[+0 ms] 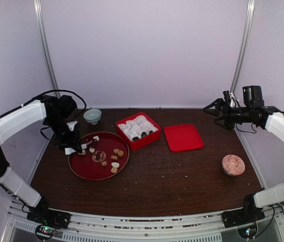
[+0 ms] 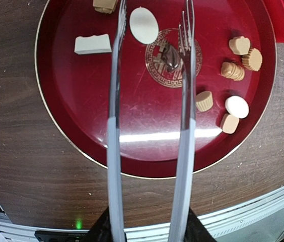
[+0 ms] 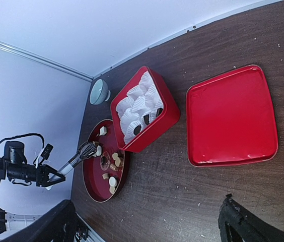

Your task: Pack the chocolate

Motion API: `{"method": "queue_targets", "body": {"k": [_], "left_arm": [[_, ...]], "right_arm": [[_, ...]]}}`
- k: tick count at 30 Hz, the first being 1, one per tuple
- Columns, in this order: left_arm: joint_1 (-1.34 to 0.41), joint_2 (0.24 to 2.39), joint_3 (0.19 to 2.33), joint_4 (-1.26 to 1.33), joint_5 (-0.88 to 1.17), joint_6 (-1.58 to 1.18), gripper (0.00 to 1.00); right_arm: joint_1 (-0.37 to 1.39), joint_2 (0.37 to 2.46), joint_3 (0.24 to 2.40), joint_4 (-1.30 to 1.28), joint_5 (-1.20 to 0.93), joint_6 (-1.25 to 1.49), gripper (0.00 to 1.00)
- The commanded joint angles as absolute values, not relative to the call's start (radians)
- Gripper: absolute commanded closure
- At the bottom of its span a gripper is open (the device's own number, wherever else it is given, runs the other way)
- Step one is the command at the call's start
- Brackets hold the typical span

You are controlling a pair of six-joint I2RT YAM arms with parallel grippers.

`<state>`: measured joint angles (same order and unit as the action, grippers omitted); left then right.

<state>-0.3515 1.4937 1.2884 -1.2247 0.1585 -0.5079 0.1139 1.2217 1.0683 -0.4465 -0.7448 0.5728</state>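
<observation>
We see the left gripper (image 1: 69, 142) clamped on the handles of the metal tongs (image 2: 113, 151), whose two arms stand apart over the round red plate (image 2: 76, 96) at the left of the dark wooden table (image 1: 182, 176). Most of the chocolate (image 2: 232, 70) lies loose on that plate. In the left wrist view, tan pieces and a white round one cluster on its right side, and a white oval and a white block lie near the tong tips. One dark piece (image 2: 169, 56) sits on the gold emblem at the centre, under the forked tip; we cannot tell whether they touch. A few more dark pieces sit in white paper cups (image 1: 134, 126) inside the red box (image 1: 151, 139) just behind the plate, with the red lid (image 1: 183, 137) lying flat to its right. The right gripper (image 1: 212, 109) hangs over the far right of the table, jaws wide apart, holding nothing
</observation>
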Motion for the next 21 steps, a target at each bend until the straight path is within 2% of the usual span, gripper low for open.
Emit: {"method": "queue_targets", "body": {"k": [1,10,21], "left_arm": [[-0.349,1.518,1.284,-1.177,0.142,-0.507,0.60],[-0.349,1.573,1.285,-1.174,0.134,-0.478,0.62],[-0.349,1.610,1.328,-1.198,0.114,-0.446,0.73]], "right_arm": [[0.121,1.196,1.063,-0.424,-0.754,0.572,0.00],[0.122,1.177,1.057,-0.439,-0.746,0.566,0.00],[0.122,1.167,1.069,-0.480,-0.733,0.555,0.00]]}}
